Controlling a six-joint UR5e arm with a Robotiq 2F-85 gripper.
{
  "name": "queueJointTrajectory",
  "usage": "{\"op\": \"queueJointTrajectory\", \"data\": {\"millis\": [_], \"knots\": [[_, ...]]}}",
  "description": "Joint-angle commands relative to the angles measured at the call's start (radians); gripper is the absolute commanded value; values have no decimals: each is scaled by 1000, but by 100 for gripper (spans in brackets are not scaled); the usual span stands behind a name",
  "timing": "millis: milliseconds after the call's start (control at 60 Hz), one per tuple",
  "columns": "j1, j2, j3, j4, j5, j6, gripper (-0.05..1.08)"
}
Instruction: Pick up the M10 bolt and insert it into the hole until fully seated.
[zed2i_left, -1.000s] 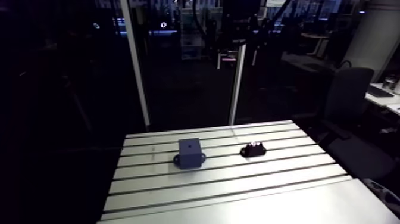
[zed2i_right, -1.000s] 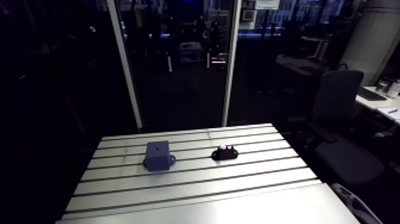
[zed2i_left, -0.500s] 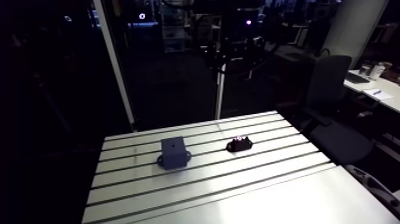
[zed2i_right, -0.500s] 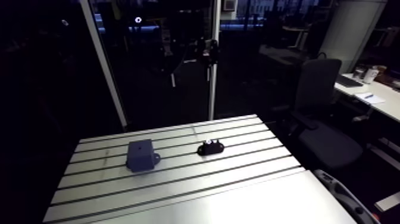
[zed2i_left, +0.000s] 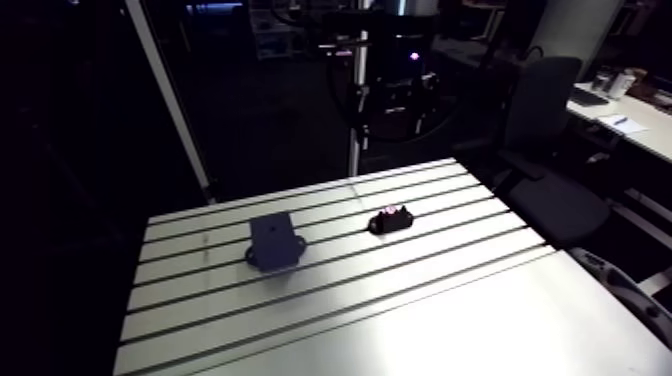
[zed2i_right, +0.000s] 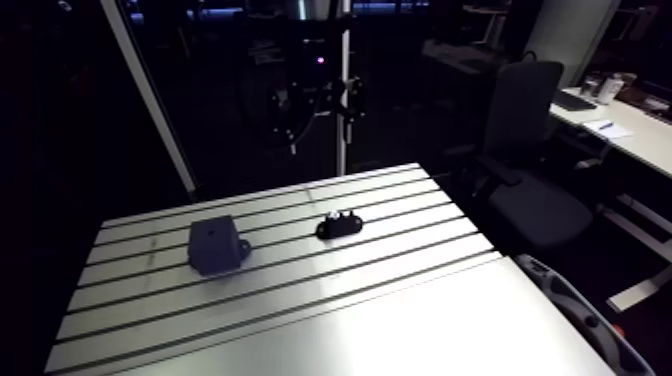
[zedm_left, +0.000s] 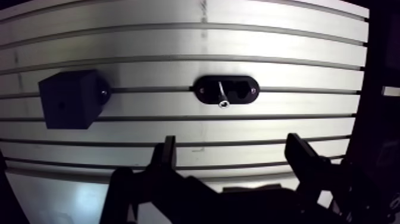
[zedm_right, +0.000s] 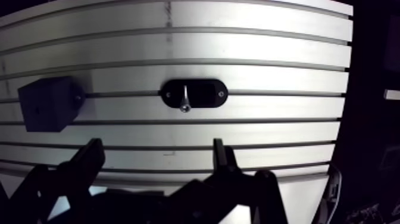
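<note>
Slotted tabletop (zedm_left: 268, 42) carried the bolt (zedm_left: 221, 95) in a black holder (zedm_left: 241, 89). Short of that holder the tool (zedm_left: 232, 144), fingers apart and empty, could have tipped the bolt if lowered off-centre.

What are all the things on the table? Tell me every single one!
table: one, silvery with long dark slots, under everything.
block: one, dark blue-grey, on the table, beside the holder and apart from it.
holder: one, black, oval, on the table ahead of the hand.
bolt: one, silvery, resting in the holder.
hand: one, black, two fingers spread open with nothing between them, above the table and short of the holder.
</note>
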Motion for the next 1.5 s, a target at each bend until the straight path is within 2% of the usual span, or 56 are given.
{"op": "queueJointTrajectory", "data": {"millis": [17, 200, 467, 783, 1000, 1317, 1500], "knots": [[-17, 45, 11, -20, 0, -16, 1], [-28, 86, 22, -65, -1, -19, 1], [-31, 93, 32, -66, 3, -19, 4], [-40, 105, 42, -79, -1, -17, 14], [-50, 124, 47, -96, -1, -19, 26], [-56, 135, 68, -98, 2, -17, 35], [-56, 138, 71, -96, 6, -19, 35]]}}
